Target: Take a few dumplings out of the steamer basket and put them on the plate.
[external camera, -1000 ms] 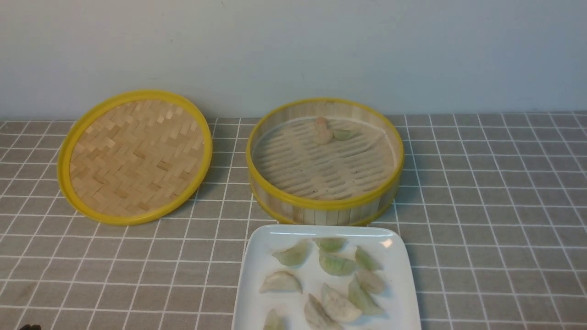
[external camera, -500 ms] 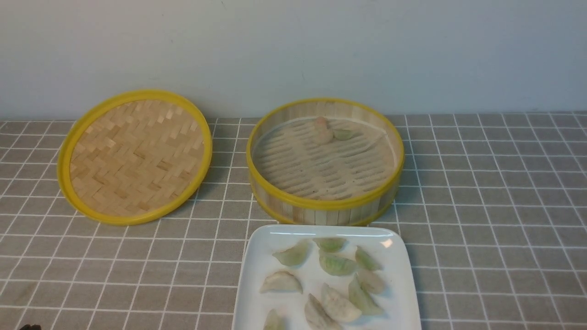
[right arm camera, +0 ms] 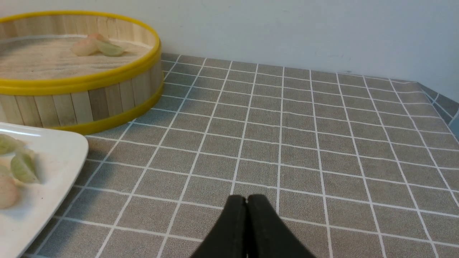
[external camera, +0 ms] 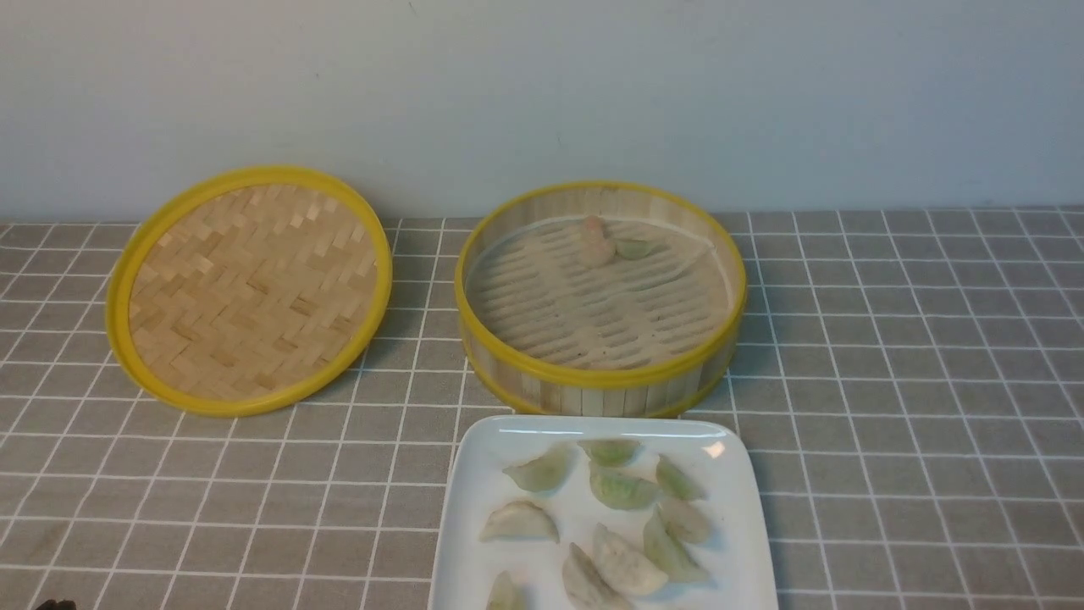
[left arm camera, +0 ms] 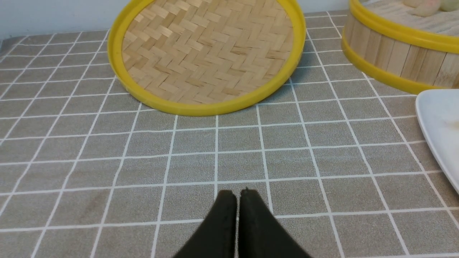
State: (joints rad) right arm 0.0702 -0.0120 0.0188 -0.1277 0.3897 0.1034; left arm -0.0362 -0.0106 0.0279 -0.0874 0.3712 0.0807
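Table (external camera: 889, 381) (gridded): lid (external camera: 250, 288), steamer basket (external camera: 601, 377), plate (external camera: 474, 542).

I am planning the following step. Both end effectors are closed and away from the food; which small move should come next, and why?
Probably open the right end effector and reach toward the green dumpling beside the pinkish dumpling in the steamer basket. It is the only green one left there, while the plate already holds several.
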